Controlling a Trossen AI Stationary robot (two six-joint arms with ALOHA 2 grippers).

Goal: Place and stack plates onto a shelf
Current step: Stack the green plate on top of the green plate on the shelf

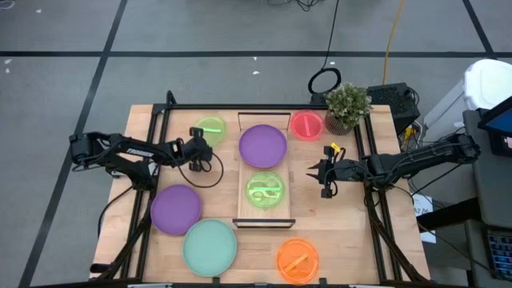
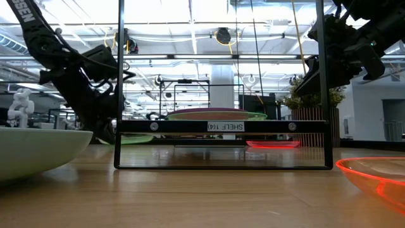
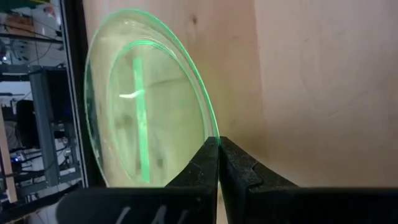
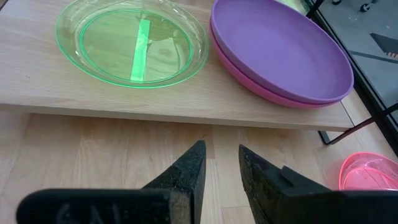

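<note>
The shelf [image 1: 264,216] lies mid-table. A purple plate [image 1: 262,146] sits on a magenta one [image 4: 273,93] at its far end, and a lime-green plate [image 1: 265,190] lies at its near end. A second lime-green plate [image 1: 210,128] rests on the table left of the shelf, with my left gripper [image 1: 202,148] shut at its near rim. My right gripper [image 1: 314,174] hovers open over the bare table right of the shelf, pointing at it [image 4: 222,152]. On the table are a red-pink plate [image 1: 306,126], a purple plate [image 1: 176,208], a mint plate [image 1: 210,244] and an orange plate [image 1: 298,260]. My left gripper [image 3: 217,146] is shut on the lime-green plate's rim [image 3: 210,127] at the plate's near side, pinched between the two fingertips. The fingers come at it from the near-left, slanting down. The plate seems to lie flat on the table.
A potted plant [image 1: 346,108] stands at the far right corner beside the red-pink plate. Black frame rails [image 1: 156,144] run along the table's left and right sides. Bare wood shows between the shelf and the right rail.
</note>
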